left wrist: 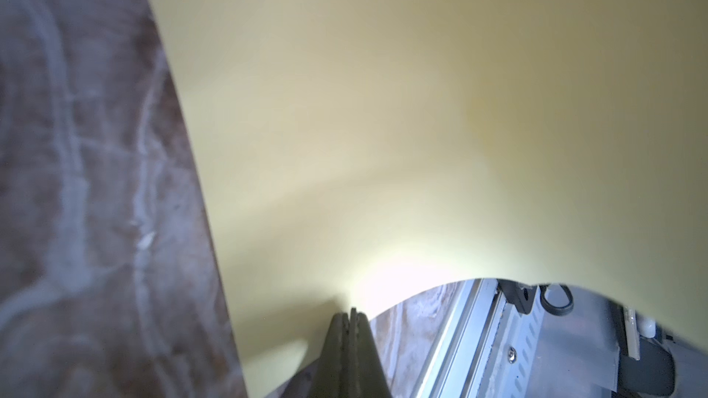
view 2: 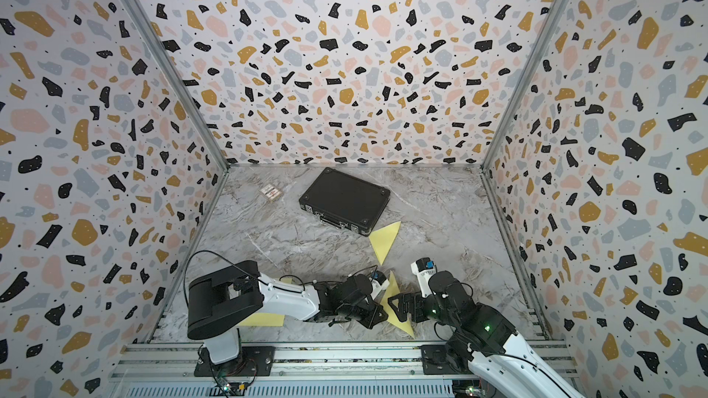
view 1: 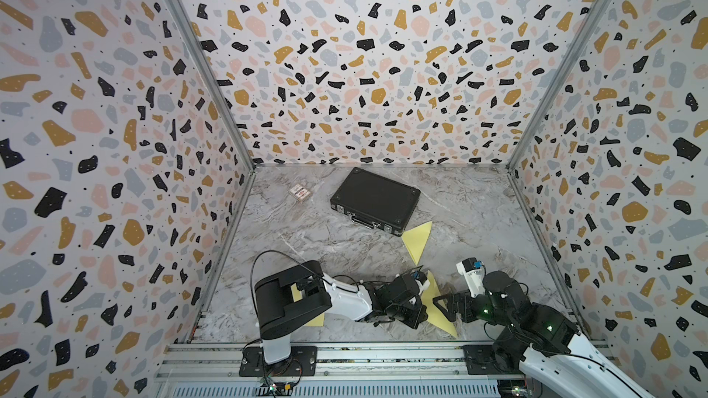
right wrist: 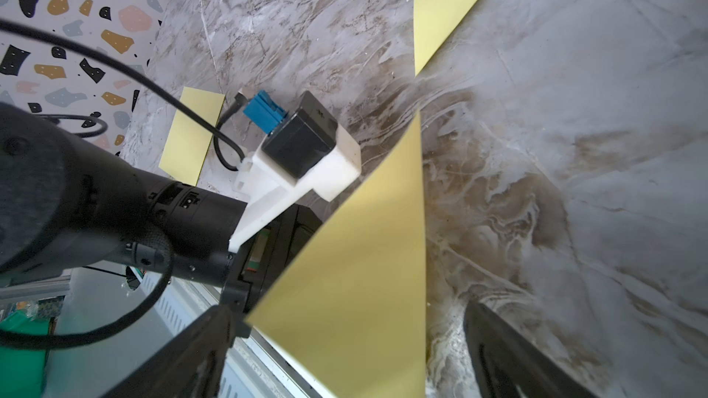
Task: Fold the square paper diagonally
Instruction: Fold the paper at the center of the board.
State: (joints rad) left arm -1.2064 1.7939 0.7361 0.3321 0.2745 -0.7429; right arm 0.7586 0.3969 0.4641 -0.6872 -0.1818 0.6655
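Under the left arm lay a flat yellow sheet. The left gripper had its jaws shut on the edge of the square yellow paper, which stood curled up off the marble table near the front rail. The right gripper was spread wide, one finger on either side of that paper, not pinching it (a black briefcase sat well behind).
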